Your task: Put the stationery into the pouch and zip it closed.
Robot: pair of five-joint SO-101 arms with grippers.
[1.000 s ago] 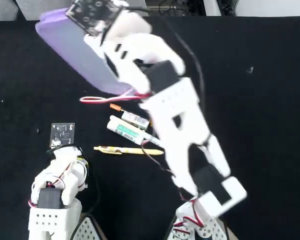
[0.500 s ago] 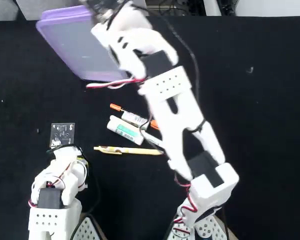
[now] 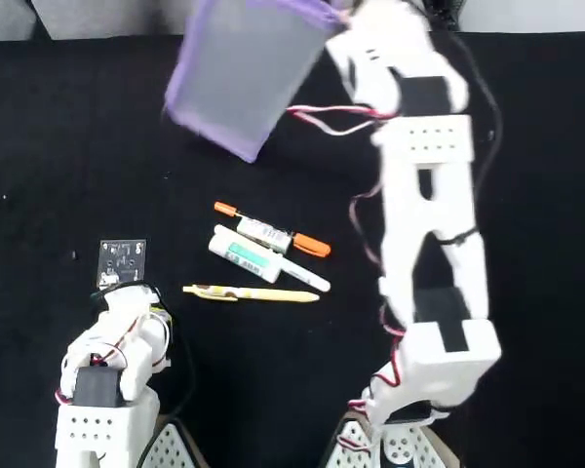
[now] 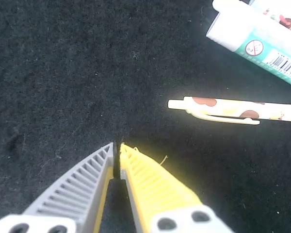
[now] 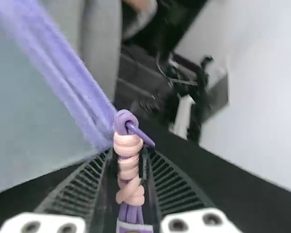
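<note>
Swung rightward, the purple pouch (image 3: pixel 244 73) hangs from the right pincer (image 5: pixel 128 149), clenched on its zipper cord (image 5: pixel 126 191).

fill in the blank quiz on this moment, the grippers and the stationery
The right gripper is shut on the knotted cord of the pouch, whose colour is ____.
The left gripper is ____ with nothing in it.
The pen lying nearest the left arm is ____.
The marker nearest the pouch has a cap coloured ____.
Missing words: purple, shut, yellow, orange.
</note>
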